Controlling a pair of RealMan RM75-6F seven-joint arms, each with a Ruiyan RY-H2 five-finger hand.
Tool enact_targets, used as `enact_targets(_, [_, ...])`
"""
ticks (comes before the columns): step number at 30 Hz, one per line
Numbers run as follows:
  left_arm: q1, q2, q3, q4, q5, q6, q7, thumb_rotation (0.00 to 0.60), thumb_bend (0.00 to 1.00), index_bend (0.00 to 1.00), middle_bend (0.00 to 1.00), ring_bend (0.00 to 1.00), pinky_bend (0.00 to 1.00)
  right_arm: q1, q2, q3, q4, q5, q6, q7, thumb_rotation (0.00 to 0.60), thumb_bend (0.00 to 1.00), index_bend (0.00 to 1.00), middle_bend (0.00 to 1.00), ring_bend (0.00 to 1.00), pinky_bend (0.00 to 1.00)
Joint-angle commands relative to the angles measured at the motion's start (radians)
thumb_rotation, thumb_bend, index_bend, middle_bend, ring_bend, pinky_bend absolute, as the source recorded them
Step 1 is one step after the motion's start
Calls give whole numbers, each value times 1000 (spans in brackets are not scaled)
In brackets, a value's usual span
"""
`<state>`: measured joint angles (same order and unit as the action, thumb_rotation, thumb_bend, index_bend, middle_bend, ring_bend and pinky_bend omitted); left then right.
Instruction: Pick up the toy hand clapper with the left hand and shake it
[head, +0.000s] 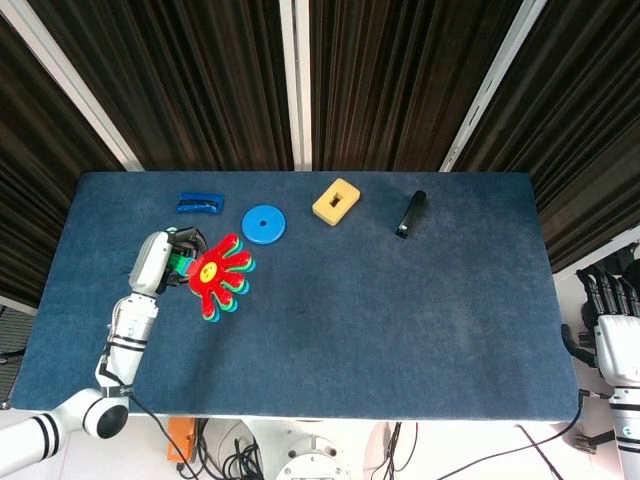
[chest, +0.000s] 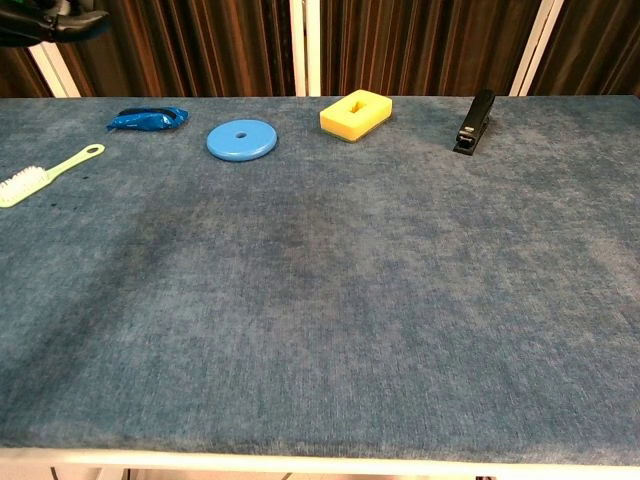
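The toy hand clapper (head: 219, 277), red on top with green and blue layers beneath, is raised above the table at the left in the head view. My left hand (head: 170, 258) grips its green handle, and the plastic palms fan out to the right and toward the front edge. In the chest view only the dark fingers (chest: 45, 20) of that hand show at the top left corner; the clapper is out of frame there. My right hand (head: 614, 315) hangs off the table's right edge, its fingers pointing up and holding nothing.
Along the back lie a blue wrapper (head: 200, 203), a blue disc (head: 264, 224), a yellow block (head: 336, 201) and a black stapler (head: 410, 213). A pale green brush (chest: 38, 176) lies at the left edge, hidden under my arm in the head view.
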<state>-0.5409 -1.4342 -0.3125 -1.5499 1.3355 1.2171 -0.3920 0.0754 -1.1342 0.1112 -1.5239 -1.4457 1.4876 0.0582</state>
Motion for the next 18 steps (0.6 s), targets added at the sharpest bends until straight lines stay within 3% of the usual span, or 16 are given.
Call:
enact_targets(1, [2,3,2,-1,1,8,13,600,310,684,962,1000,1000,1,1,0,-3,-1,-1,-4,600,323,0,0,0,0])
enact_targets(8, [1,-18,10,38,25,46,37,600,291,970,1000,1000,1000,2,5,0,-12,1,-4,-14,600,324,0,0,0,0])
enact_targets(15, [-1,-20,14,67,55,77,45,600,278,1000,1000,1000,1000,2,5,1,-16,4,-5,-18,600,324,0,0,0,0])
enact_targets(18, [-3,-19,20,79,68,87,59,600,315,1000,1000,1000,1000,2,5,0,-16,4,-4,-17,600,324,0,0,0,0])
